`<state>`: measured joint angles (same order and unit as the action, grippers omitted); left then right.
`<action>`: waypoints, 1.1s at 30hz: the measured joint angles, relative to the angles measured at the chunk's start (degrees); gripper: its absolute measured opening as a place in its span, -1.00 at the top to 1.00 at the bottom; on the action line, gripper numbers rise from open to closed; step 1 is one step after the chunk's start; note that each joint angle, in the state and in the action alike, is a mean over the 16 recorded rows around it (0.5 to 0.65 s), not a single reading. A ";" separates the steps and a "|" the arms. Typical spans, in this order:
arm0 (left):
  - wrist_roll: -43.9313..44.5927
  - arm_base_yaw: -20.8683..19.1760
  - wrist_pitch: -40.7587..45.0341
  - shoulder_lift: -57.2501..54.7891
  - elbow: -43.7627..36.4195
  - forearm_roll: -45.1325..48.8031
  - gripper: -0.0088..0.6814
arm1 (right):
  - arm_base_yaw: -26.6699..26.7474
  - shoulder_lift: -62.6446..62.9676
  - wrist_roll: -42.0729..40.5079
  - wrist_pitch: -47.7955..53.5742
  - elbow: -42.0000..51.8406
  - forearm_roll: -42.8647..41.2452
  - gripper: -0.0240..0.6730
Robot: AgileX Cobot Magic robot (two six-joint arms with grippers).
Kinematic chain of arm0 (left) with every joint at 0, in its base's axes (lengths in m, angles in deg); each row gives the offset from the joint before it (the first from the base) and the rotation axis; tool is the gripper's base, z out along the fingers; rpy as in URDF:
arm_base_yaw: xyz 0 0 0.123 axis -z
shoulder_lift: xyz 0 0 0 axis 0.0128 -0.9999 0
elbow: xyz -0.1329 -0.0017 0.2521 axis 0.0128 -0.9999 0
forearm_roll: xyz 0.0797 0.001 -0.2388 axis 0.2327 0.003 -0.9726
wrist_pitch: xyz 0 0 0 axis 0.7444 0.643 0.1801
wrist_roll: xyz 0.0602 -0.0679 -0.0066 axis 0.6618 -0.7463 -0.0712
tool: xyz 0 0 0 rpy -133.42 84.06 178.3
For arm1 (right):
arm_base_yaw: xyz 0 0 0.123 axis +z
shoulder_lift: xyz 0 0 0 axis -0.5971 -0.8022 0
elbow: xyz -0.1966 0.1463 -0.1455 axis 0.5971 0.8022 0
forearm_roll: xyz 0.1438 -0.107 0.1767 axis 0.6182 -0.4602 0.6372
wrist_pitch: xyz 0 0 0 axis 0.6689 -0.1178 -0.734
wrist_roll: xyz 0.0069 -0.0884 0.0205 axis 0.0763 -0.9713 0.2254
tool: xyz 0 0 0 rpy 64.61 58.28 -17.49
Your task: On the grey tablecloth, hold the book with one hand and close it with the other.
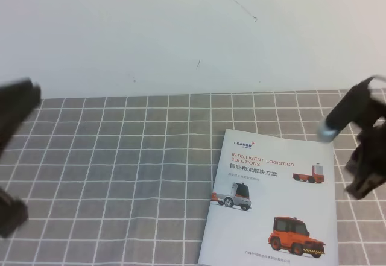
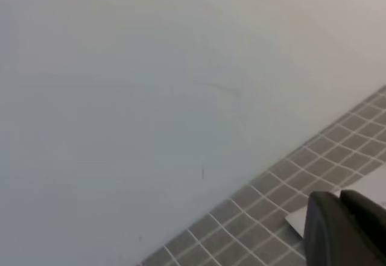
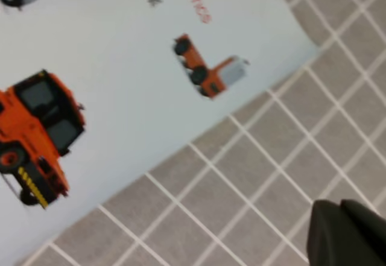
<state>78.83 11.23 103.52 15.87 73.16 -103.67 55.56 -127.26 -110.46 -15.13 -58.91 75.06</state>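
The book (image 1: 271, 205) is being shown lying closed and flat on the grey tablecloth (image 1: 120, 157), cover up, toward the cloth's front right part, with its lower edge cut off by the front of the exterior high view. The right gripper (image 1: 363, 157) is being held just off the book's right edge, apart from it, while the left gripper (image 1: 12, 157) is being kept at the cloth's left edge, well apart from the book. Both are being seen only as blurred dark shapes, so whether either is wide or narrow cannot be told.
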 joint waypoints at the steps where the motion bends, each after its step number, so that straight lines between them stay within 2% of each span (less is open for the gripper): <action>1: 0.12 0.00 -0.33 1.42 -1.80 0.01 0.98 | 0.00 1.96 1.72 0.96 -0.42 -2.13 0.94; 9: -0.72 0.00 0.86 9.72 -13.73 1.49 0.98 | 0.00 19.32 12.40 8.55 -0.95 -13.91 0.94; 13: -6.15 0.00 2.90 12.15 -17.09 6.06 0.98 | 0.00 28.20 15.54 11.93 1.41 -16.06 0.94; 16: -14.79 0.00 4.75 13.39 -18.44 12.97 0.98 | 0.00 34.88 17.24 13.64 4.44 -16.28 0.94; 20: -30.83 0.00 7.48 14.30 -19.15 26.26 0.98 | 0.00 43.53 19.20 14.00 10.25 -15.30 0.94; 27: -59.96 0.00 9.03 14.95 -19.28 50.12 0.98 | 0.00 58.11 22.14 8.82 22.82 -10.36 0.94; 30: -67.75 0.00 8.08 15.64 -19.37 56.91 0.98 | 0.00 63.54 22.87 5.32 27.69 -7.77 0.94; 33: -71.48 0.00 6.11 16.91 -19.78 60.55 0.98 | 0.00 68.10 23.17 1.89 31.49 -5.32 0.94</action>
<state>7.35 11.23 109.63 32.79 53.38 -43.12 55.56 -59.16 -87.29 -13.24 -27.42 69.74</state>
